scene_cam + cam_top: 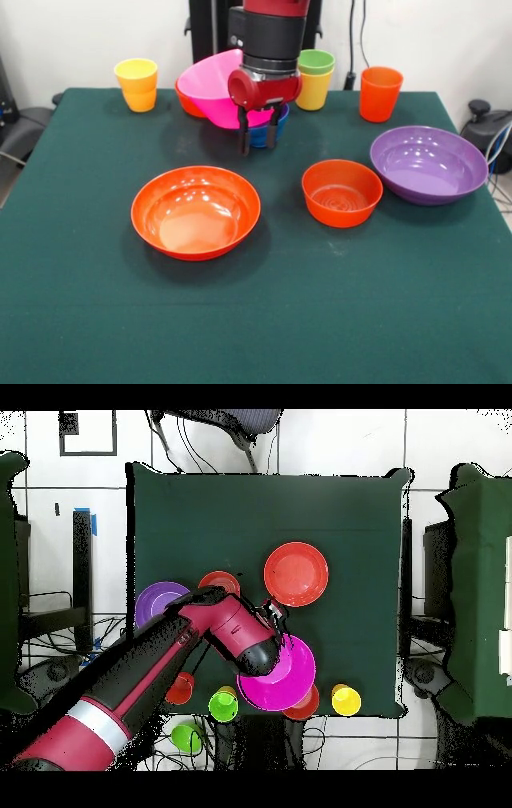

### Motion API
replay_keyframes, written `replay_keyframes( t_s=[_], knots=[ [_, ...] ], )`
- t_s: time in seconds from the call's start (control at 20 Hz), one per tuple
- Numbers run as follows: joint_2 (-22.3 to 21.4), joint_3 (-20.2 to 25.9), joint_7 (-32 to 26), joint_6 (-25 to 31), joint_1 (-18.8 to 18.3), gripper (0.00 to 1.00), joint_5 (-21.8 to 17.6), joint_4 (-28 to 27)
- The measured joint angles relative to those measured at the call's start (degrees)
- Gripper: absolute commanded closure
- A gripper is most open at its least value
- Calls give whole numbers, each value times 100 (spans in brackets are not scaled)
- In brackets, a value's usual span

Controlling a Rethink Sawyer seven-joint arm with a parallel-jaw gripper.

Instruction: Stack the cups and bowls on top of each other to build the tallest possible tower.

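Note:
My gripper (258, 141) hangs open and empty just above the table, right in front of the small blue bowl (280, 128). The big pink bowl (210, 86) lies tilted on that blue bowl and on a small orange bowl (185, 102) behind it. A light green cup sits in a yellow cup (314, 80) at the back. A taller orange cup (380, 94) stands to their right. The other yellow cup (137, 84) stands at the back left. In the overhead view my gripper (275, 612) is between the pink bowl (285, 679) and the wide orange bowl (296, 574).
The wide orange bowl (196, 212) sits upright at the middle of the green table (256, 320). A small orange bowl (342, 192) and the wide purple bowl (428, 165) sit to its right. Chairs and cables stand around the table.

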Motion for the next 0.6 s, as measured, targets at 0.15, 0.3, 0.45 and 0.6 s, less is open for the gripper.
replay_keyframes(
  t_s=[0.15,0.3,0.45,0.6],
  knots=[
    [45,-27,0,0,1,0,1,-3],
    [42,-77,0,-7,13,0,0,-2],
    [-52,-167,0,-146,85,0,-18,30],
    [-240,-283,0,-444,210,0,-82,120]
  ],
)
